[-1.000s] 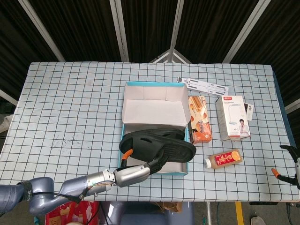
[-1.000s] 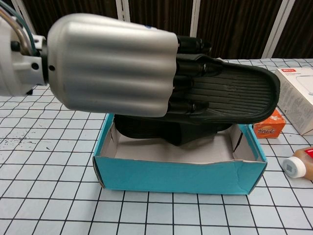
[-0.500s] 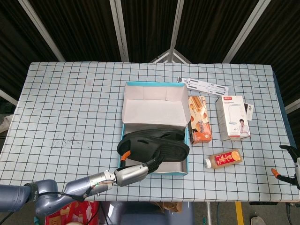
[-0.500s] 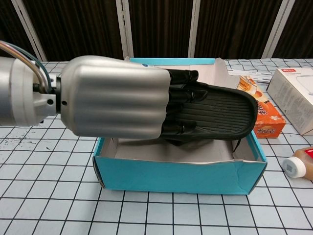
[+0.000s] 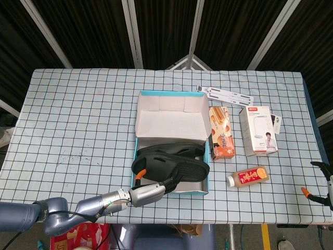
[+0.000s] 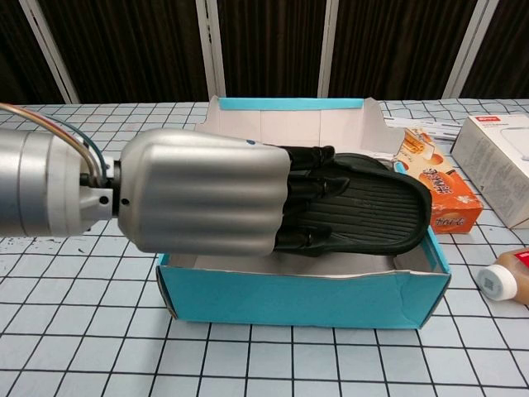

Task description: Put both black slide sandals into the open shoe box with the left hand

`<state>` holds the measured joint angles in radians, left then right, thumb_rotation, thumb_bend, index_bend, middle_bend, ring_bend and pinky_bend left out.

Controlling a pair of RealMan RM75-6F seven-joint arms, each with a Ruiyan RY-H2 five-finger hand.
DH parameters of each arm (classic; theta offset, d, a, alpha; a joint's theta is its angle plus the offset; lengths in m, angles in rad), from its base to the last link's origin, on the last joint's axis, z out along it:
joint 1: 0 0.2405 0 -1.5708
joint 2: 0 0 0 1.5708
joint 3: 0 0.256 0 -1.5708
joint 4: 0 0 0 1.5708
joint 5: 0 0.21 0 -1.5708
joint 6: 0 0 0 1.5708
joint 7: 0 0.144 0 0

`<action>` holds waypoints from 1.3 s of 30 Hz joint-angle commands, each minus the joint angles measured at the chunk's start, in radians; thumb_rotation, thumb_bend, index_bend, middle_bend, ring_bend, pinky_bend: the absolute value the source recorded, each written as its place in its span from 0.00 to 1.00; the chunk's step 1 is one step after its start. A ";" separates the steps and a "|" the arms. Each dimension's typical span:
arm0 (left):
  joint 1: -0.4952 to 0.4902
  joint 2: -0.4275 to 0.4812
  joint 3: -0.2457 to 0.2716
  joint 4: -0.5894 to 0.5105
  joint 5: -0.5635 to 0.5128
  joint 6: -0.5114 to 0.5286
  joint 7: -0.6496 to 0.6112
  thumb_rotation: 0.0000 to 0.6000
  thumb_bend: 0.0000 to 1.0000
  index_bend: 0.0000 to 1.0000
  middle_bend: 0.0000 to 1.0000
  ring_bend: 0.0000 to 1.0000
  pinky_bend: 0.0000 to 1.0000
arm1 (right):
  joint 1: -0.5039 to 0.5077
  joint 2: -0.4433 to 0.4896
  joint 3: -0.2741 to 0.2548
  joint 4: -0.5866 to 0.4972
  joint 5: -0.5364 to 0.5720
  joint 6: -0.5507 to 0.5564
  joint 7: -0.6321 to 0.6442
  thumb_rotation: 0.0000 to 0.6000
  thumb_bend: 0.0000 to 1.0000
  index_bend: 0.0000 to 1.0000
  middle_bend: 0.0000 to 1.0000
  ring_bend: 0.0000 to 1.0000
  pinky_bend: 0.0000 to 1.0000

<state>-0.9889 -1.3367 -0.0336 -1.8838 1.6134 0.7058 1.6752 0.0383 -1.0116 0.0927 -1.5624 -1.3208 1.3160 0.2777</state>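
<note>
Lower than a second ago, the left robot hand [image 6: 202,192] grips a black ribbed rubber slide sandal [image 6: 368,217], sole down, now sunk partly inside the open turquoise cardboard shoe box [image 6: 302,298] on the checked worktop [image 5: 78,114]. Another black sandal [image 5: 179,151] lies in the box beneath it. Right of the box are an orange snack carton [image 5: 221,139], a white box [image 5: 258,130] and a small juice bottle [image 5: 248,176].
</note>
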 commanded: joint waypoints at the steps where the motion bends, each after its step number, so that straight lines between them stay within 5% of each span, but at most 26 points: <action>1: -0.002 -0.017 0.006 0.021 0.010 -0.002 -0.015 1.00 0.49 0.10 0.37 0.06 0.14 | 0.000 0.000 0.000 0.000 0.001 0.000 0.001 1.00 0.23 0.26 0.25 0.26 0.21; 39: 0.003 -0.138 0.071 0.154 0.013 -0.063 -0.157 1.00 0.49 0.10 0.37 0.06 0.14 | -0.002 0.001 0.001 0.001 0.001 -0.001 0.008 1.00 0.23 0.26 0.25 0.26 0.21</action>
<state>-0.9868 -1.4720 0.0357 -1.7328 1.6279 0.6438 1.5221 0.0365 -1.0104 0.0939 -1.5610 -1.3197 1.3149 0.2856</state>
